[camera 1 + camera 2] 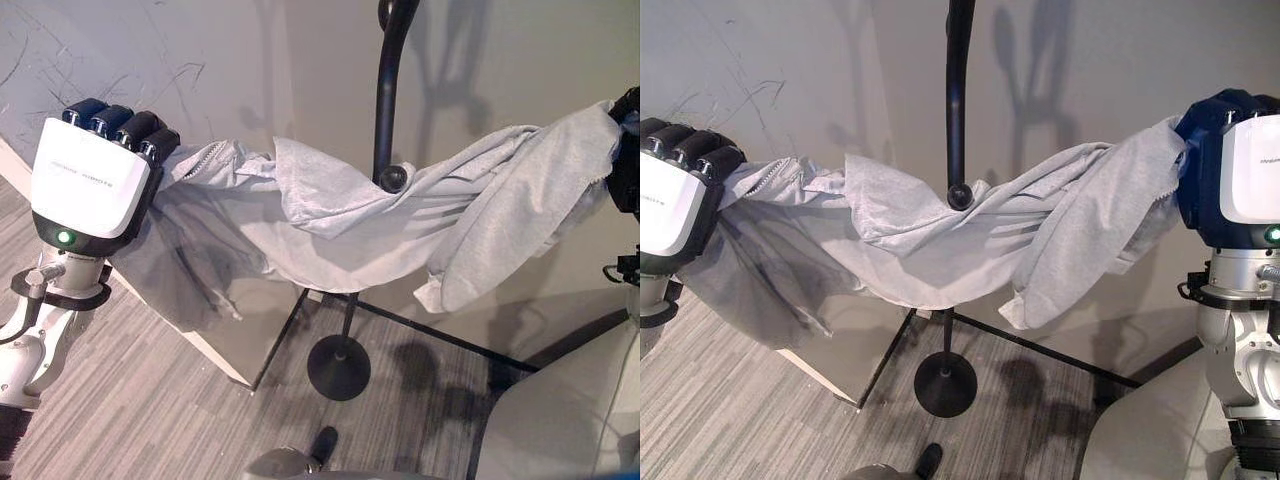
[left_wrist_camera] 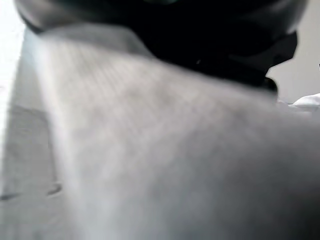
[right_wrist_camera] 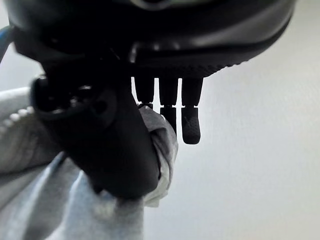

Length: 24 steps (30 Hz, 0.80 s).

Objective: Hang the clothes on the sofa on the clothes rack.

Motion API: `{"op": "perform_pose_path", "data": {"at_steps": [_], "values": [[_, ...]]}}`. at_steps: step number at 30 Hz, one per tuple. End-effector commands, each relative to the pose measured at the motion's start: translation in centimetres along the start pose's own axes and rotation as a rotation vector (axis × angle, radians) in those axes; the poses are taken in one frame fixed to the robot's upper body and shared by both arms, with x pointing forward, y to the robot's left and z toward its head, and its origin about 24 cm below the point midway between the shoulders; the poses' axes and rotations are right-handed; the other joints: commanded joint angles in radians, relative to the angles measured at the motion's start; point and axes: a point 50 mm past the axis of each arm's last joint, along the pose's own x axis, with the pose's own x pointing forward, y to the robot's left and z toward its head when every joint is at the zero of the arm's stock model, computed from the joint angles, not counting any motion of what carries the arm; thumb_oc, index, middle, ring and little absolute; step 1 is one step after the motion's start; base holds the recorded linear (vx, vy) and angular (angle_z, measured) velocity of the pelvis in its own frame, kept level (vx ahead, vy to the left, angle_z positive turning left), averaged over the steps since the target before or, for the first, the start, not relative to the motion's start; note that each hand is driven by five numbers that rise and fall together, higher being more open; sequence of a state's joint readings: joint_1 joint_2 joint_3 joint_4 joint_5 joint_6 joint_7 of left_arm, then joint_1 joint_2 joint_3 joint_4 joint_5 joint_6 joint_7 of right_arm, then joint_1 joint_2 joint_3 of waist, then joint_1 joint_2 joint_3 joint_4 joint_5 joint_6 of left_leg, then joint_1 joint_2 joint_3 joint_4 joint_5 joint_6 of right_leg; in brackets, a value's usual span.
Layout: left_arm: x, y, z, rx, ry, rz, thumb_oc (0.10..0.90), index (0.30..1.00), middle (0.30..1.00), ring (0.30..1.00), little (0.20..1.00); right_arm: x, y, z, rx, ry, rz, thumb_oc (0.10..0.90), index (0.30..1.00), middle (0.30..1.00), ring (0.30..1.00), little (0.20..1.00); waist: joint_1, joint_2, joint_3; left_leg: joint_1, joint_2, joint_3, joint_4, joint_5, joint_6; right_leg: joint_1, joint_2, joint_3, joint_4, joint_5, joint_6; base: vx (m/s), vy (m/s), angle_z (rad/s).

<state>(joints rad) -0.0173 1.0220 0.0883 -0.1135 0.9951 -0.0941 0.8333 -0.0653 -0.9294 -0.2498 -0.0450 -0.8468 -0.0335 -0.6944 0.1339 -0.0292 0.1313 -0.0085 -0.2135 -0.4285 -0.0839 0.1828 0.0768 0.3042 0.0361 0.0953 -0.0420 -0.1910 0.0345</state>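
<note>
Grey hoodie [image 1: 940, 240] hangs stretched between left hand [image 1: 95, 180] and right hand [image 1: 1225, 170], both clenched on its ends, so its middle drapes over the clothes rack [image 1: 958, 110] hook.

Rack [image 1: 385, 90] top cut off; garment [image 2: 165, 165] blurred

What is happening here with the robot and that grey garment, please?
The robot holds a grey garment stretched between its two hands in front of a black clothes rack. The left robot hand grips one end, the right robot hand pinches the other. The cloth's middle sags against the rack's knobbed hook, so it seems to be about to hang there, with both hands gripping.
</note>
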Motion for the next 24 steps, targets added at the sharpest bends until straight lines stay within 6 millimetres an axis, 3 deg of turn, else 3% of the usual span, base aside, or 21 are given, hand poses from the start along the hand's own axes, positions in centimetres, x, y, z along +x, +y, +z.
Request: {"op": "perform_pose_path", "data": {"at_steps": [1,15,19,24], "values": [[-1.1,2.3,-6.2,0.252,0.188,0.026,0.400,0.300,0.300,0.300,0.300,0.9,-3.6,-5.4,-0.279,0.133,-0.129,0.400,0.300,0.300,0.300,0.300,0.012,0.022,-0.204,0.026,0.053,0.023,-0.003,-0.146,-0.022,-0.157,0.014,-0.031,-0.045,0.132,-0.001,-0.06,-0.015,0.03],[-2.8,4.1,-4.7,0.198,0.150,0.038,0.400,0.300,0.300,0.300,0.300,-1.1,-5.1,-4.5,-0.309,0.117,-0.135,0.400,0.300,0.300,0.300,0.300,-0.005,0.039,-0.201,0.012,0.047,-0.001,-0.003,-0.129,-0.027,-0.167,0.017,-0.041,-0.045,0.139,-0.006,-0.06,-0.002,0.06],[-3.2,5.7,-3.9,0.168,0.167,0.100,0.400,0.300,0.300,0.300,0.300,-2.2,-6.2,-4.4,-0.341,0.133,-0.141,0.400,0.300,0.300,0.300,0.300,-0.015,0.045,-0.205,0.013,0.044,-0.009,-0.003,-0.128,-0.027,-0.166,0.017,-0.046,-0.045,0.140,-0.007,-0.05,0.003,0.12],[-3.2,7.4,-4.3,0.190,0.205,0.196,0.400,0.300,0.300,0.300,0.300,-2.3,-7.4,-4.6,-0.375,0.157,-0.188,0.400,0.300,0.300,0.300,0.300,-0.017,0.051,-0.210,0.014,0.046,-0.004,-0.003,-0.128,-0.024,-0.171,0.018,-0.045,-0.045,0.144,-0.005,-0.03,0.002,-0.02]]}}
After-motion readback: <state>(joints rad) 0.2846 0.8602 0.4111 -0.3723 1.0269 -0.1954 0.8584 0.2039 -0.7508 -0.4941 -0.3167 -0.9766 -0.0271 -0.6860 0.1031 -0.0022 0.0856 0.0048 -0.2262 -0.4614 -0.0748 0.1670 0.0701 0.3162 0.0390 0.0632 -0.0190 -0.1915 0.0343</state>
